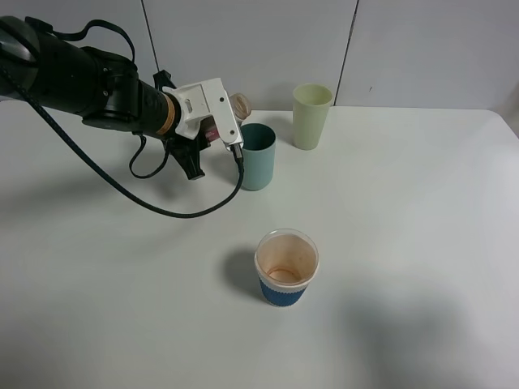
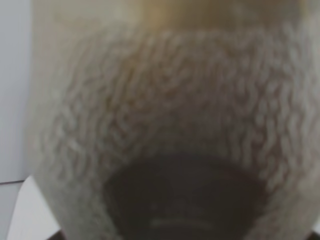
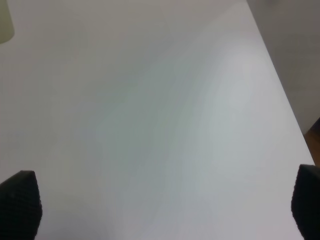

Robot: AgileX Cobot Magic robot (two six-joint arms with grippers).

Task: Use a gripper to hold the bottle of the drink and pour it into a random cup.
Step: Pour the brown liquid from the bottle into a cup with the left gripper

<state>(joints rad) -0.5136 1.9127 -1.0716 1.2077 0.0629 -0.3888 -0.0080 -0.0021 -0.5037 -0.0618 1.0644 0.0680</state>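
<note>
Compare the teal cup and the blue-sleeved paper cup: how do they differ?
The teal cup is one plain colour; the paper cup is white with a blue sleeve. The teal cup's inside looks dark, contents unseen; the paper cup's inside shows brownish staining. The teal cup stands farther back near the pale green cup; the paper cup stands alone nearer the front. Both stand upright, open-topped.

The bottle [image 1: 212, 130] is mostly buried behind the left gripper [image 1: 220, 121], and the left wrist view is one big blur. On the right gripper [image 3: 160, 212] the tips get clipped by the frame edge, same for the pale green cup [image 3: 4, 22].
</note>
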